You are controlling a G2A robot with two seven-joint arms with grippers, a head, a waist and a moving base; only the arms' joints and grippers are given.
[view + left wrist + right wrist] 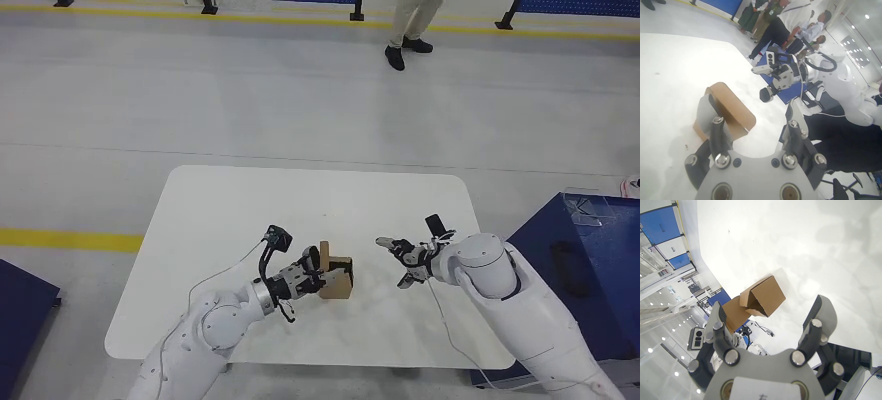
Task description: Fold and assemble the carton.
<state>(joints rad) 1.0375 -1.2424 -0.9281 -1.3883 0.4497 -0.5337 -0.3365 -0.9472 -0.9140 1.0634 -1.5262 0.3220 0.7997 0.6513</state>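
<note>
A small brown corrugated cardboard carton (338, 280) lies on its side on a smooth white surface with rounded corners (250, 220), near its middle. The carton is partly folded. Its walls form a square tube with crisp creases, and loose flaps stand out from its ends.

The left gripper (308, 280) is right beside the carton. It has pale grey fingers with black ribbed pads, held on black links by shiny metal bolts. In the left wrist view the left gripper (748, 104) is spread wide. One finger (705, 111) lies against a flat carton flap with rounded corners (730, 106), and the other finger stands well apart from the cardboard, over the bare surface (677, 66).

The right gripper (393, 262) is on the carton's other side, near it but apart from it, with bare surface between them. It is built the same way, it is also spread wide, and it holds nothing. In the right wrist view the carton (768, 292) lies beyond the right gripper (769, 306). Its open end faces the camera, showing a dark hollow inside and an inner flap with a ragged edge. The left wrist view shows the right gripper (762, 82) farther off, over the surface.
</note>
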